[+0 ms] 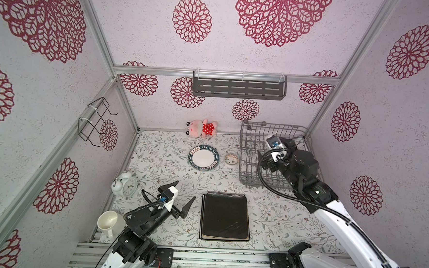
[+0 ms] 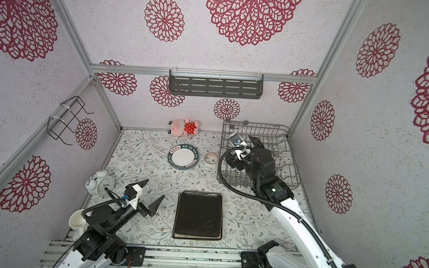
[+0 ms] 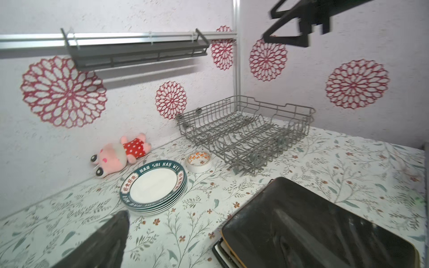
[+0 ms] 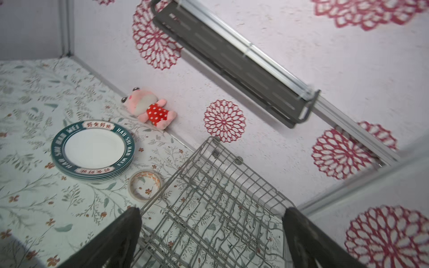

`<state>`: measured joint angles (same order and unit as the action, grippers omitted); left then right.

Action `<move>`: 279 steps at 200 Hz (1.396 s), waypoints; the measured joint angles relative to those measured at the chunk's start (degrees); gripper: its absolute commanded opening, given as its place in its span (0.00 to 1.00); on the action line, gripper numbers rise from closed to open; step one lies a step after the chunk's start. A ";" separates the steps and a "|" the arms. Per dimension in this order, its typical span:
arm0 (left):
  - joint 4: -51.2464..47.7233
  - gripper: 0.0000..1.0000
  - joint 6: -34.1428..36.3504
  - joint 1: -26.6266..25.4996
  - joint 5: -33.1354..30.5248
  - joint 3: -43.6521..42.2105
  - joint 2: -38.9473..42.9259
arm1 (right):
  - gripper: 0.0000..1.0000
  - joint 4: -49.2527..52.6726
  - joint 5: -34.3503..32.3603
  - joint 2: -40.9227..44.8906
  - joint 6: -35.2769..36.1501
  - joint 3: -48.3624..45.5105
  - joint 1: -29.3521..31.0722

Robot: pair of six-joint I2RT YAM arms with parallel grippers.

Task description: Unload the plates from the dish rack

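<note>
The grey wire dish rack (image 1: 271, 128) (image 2: 254, 128) (image 3: 299, 109) (image 4: 209, 167) stands at the back right, and no plates show between its tines. A stack of round white plates (image 1: 203, 158) (image 2: 183, 157) (image 3: 153, 185) (image 4: 94, 149) with green lettered rims lies flat mid-table. At the front centre lies a stack of square plates (image 1: 225, 216) (image 2: 198, 215) (image 3: 313, 222) with a black one on top. My left gripper (image 1: 185, 189) (image 2: 155, 188) hovers open and holds nothing, left of the square stack. My right gripper (image 4: 212, 210) hangs open above the rack, nothing between its fingers.
A pink plush toy (image 1: 202, 129) lies against the back wall. A small patterned ring like a tape roll (image 1: 231, 158) sits between the round plates and the rack. An alarm clock (image 1: 125, 186) and a white mug (image 1: 108, 222) stand front left. A dark wall shelf (image 1: 238, 88) hangs behind.
</note>
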<state>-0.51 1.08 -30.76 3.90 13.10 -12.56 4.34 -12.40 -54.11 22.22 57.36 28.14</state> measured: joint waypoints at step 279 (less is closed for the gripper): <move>52.50 0.97 -8.59 35.47 -22.58 8.22 -77.57 | 0.99 -58.29 4.94 -18.88 -25.73 -49.70 -27.52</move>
<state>51.99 -7.51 4.71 -18.68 21.32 -90.13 -53.95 -7.46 -72.99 -3.51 7.66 0.62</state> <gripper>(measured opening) 0.974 0.989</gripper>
